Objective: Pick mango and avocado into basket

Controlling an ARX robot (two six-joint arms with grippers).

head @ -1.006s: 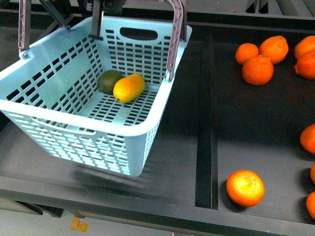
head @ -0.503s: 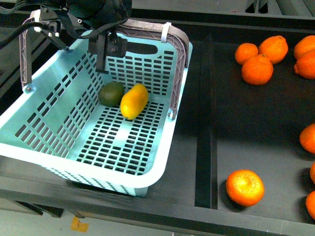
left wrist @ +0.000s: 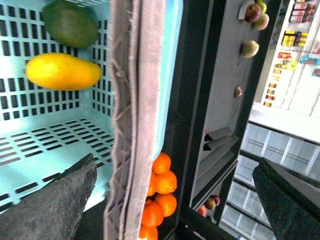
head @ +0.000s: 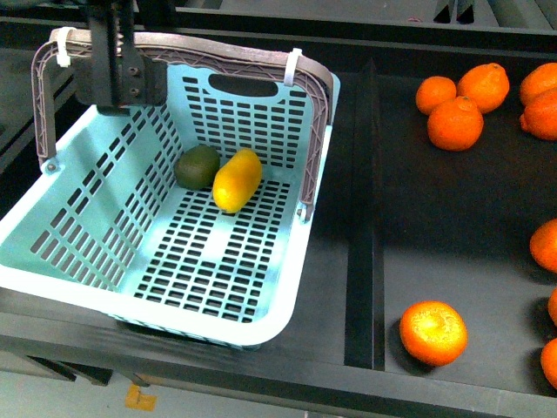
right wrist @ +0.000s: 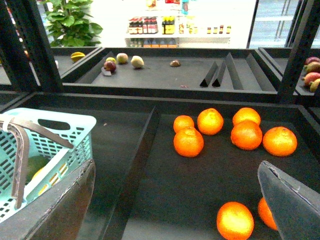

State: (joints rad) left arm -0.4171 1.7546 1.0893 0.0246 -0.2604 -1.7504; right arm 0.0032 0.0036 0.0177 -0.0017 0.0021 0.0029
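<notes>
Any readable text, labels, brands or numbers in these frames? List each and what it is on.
None can be read.
Shelf goods in the right wrist view: labels too small and blurred.
Shelf packages in the left wrist view: labels too small and blurred.
Basket, mango, avocado: no visible text.

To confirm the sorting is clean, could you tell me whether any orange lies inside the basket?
No; in the front view the basket holds only the mango and avocado.

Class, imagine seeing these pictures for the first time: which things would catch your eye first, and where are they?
The turquoise basket fills the left of the front view, with the yellow mango and dark avocado side by side at its far end. Bright oranges dot the black tray on the right.
</notes>
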